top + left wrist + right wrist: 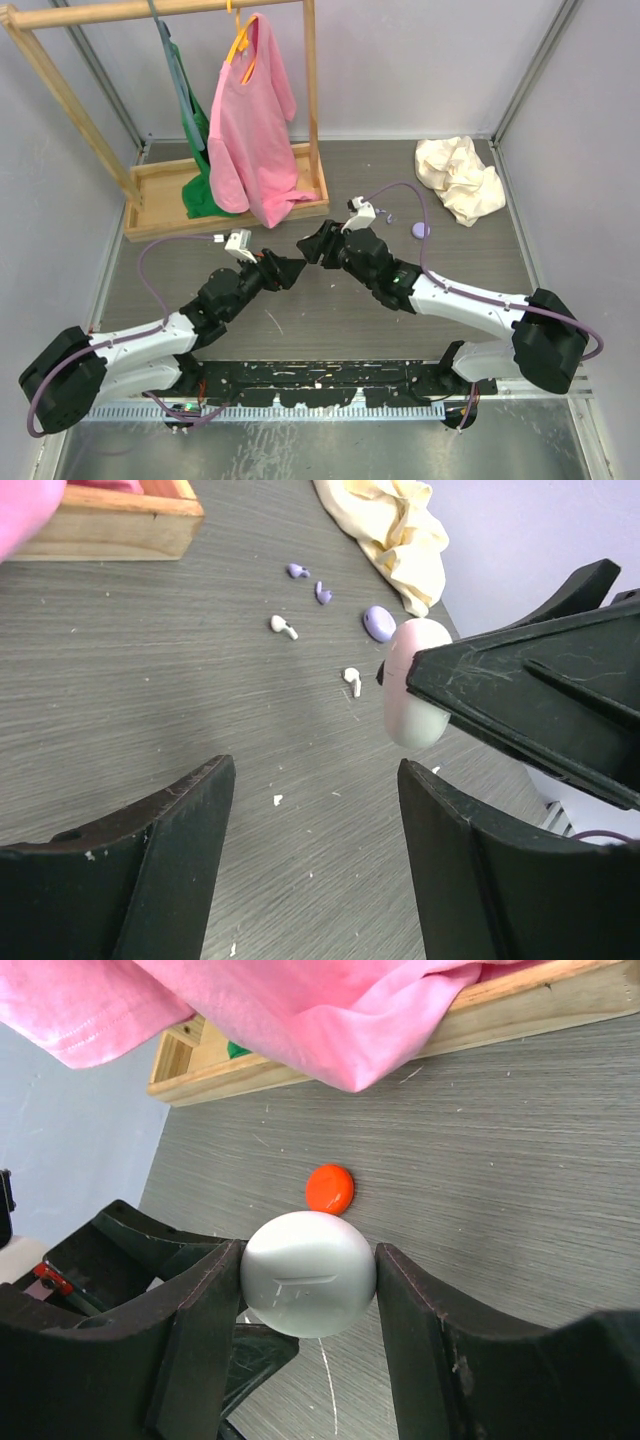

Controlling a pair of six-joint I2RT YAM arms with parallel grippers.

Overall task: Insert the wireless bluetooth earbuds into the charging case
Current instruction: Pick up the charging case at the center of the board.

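Note:
My right gripper is shut on a round white charging case and holds it above the table. In the left wrist view the same case shows between the right gripper's fingers. My left gripper is open and empty, facing the case from close by. In the top view the two grippers meet tip to tip at mid-table. Two white earbuds and two lilac earbuds lie on the table beyond. No red earbuds are in view.
A lilac round case lies near the earbuds and shows in the top view. A red round case lies below the held one. A cream cloth sits back right. A wooden rack with a pink shirt stands back left.

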